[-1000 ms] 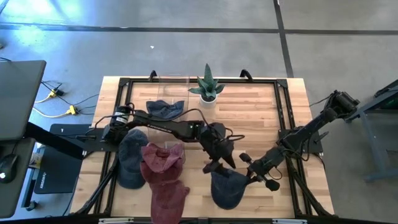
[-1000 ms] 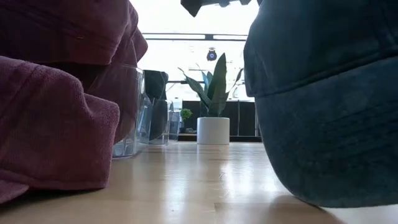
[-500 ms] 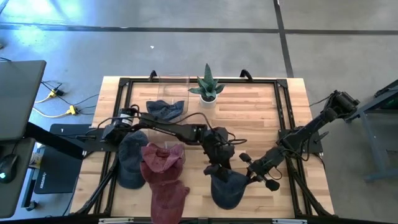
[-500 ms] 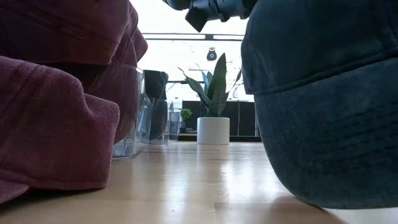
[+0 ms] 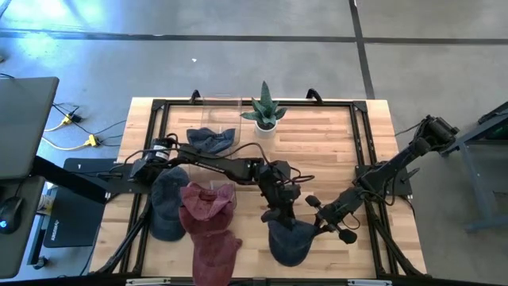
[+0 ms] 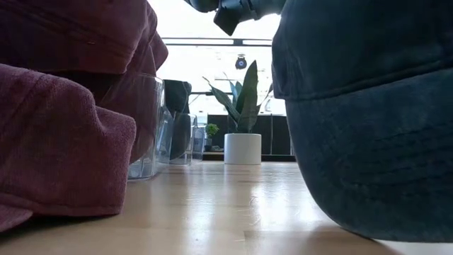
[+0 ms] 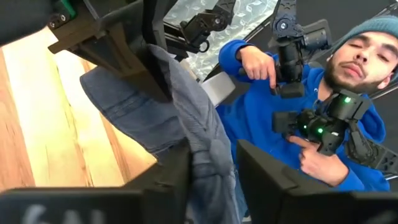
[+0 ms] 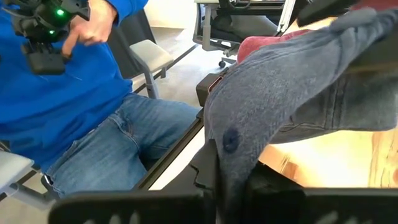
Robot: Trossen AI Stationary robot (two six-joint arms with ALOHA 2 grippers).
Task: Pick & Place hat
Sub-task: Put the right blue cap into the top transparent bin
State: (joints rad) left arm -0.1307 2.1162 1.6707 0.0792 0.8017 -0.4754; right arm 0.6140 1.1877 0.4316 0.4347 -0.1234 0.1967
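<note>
My left gripper (image 5: 279, 215) has its dark fingers closing on a fold of soft grey-blue cloth at the back edge of the blue cap (image 5: 289, 240), and my right gripper (image 5: 317, 225) is pinched tight on the same cap's rim from the other side. The cap is a rounded denim-like dome with a stitched button, held up above the pale wooden table (image 5: 325, 143) near its front edge. Just beside it lie two crumpled maroon caps (image 5: 208, 208) and another blue cap (image 5: 167, 202); a fourth dark cap (image 5: 210, 140) rests by a clear plastic box (image 5: 221, 107) and a spiky plant in a white pot (image 5: 266, 111). A person in a blue hoodie (image 7: 273, 134) sits beyond the table.
</note>
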